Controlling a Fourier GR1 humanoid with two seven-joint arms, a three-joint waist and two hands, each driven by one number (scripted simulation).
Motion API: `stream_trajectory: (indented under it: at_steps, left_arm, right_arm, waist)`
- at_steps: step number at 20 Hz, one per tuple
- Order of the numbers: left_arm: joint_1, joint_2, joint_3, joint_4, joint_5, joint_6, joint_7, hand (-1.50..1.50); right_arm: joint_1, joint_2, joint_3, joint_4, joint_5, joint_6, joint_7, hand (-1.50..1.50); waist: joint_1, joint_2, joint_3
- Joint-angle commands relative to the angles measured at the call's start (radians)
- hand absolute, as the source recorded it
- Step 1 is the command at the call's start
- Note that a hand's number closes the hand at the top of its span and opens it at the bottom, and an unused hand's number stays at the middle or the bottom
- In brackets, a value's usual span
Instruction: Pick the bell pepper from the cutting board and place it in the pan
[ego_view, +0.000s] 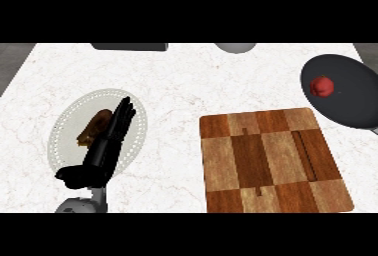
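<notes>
The pepper (322, 85) lies in the pan (347, 107), upper right. The board (272, 161) sits lower centre. The left hand (111, 137), fingers straight, holds nothing, over a plate (68, 120) at left.

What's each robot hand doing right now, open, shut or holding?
Left robot hand: open, fingers straight, over the plate, holding nothing.
Right robot hand: not in view.
Bell pepper sits in the pan.

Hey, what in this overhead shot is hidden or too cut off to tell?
- Right robot hand: not in the head view.
- Brown food on the pale round plate: partly covered by the left robot hand.
- Dark flat object and grey rounded object: cut by the top edge.
</notes>
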Motion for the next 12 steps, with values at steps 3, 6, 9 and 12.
stream_trajectory:
  at_steps: [3, 6, 9, 12]
  left_arm:
    - [0.030, -0.026, -0.026, -0.004, -0.022, 0.017, -0.023, 0.00]
    - [-0.003, -0.004, 0.011, 0.012, -0.001, 0.002, -0.003, 0.00]
    - [0.007, -0.004, 0.013, 0.021, 0.004, -0.004, -0.011, 0.00]
    - [0.041, -0.017, -0.019, -0.013, -0.007, -0.002, 0.000, 0.00]
  right_arm:
    - [0.114, 0.010, 0.030, -0.030, 0.007, 0.091, -0.149, -1.50]
    - [0.119, -0.012, 0.043, -0.040, 0.003, 0.117, -0.147, -1.50]
    - [0.138, 0.004, 0.067, -0.053, 0.017, 0.078, -0.171, -1.50]
    - [0.153, -0.017, 0.062, -0.049, -0.003, 0.116, -0.181, -1.50]
  waist:
    - [-0.006, -0.005, -0.001]
    - [-0.010, -0.005, -0.001]
    - [-0.005, -0.003, 0.000]
    - [-0.008, -0.008, -0.001]
